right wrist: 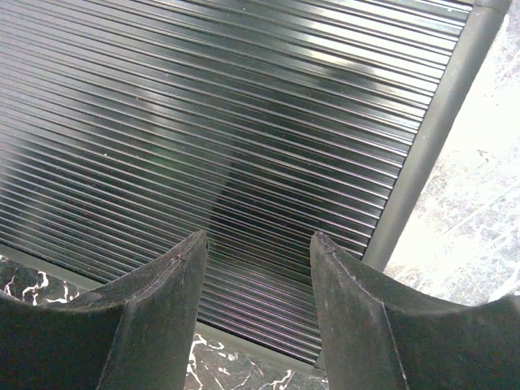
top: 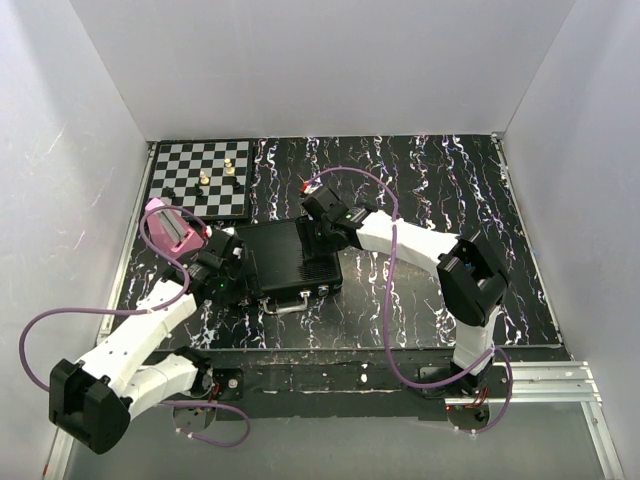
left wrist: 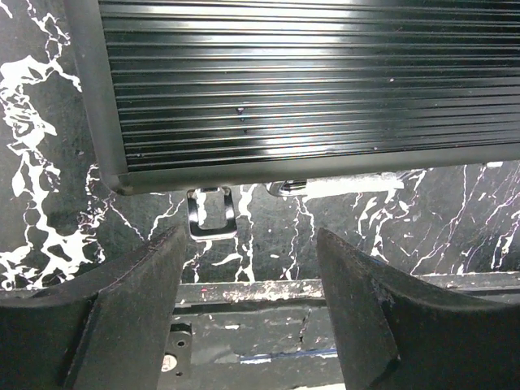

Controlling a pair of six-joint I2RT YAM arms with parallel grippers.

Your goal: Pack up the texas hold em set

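The briefcase was found lying flat on the tabletop, left of centre and ahead of the two arm bases, with its ribbed lid down. No chips, cards or buttons were seen outside the case, so the contents were judged to be stowed and the closing of the lid to be done. In the left wrist view, one silver latch was seen hanging below the front edge of the case, apparently unfastened. Fastening of the latches was therefore judged to be the work left.

The left hand was observed at the near left corner of the case, close to that latch. Its fingers were apart with only bare tabletop between them, and nothing was grasped. The right hand was held over the lid near one edge, likewise released, with ribbed lid visible through the gap and nothing gripped. Whether its fingertips touched the lid could not be determined.

A second bright fitting beside the latch was cut off by the case edge and could not be identified. The inside of the case was hidden throughout. A chessboard with a few pieces was noted at the far left corner. A pink object beside the left arm could not be made out.
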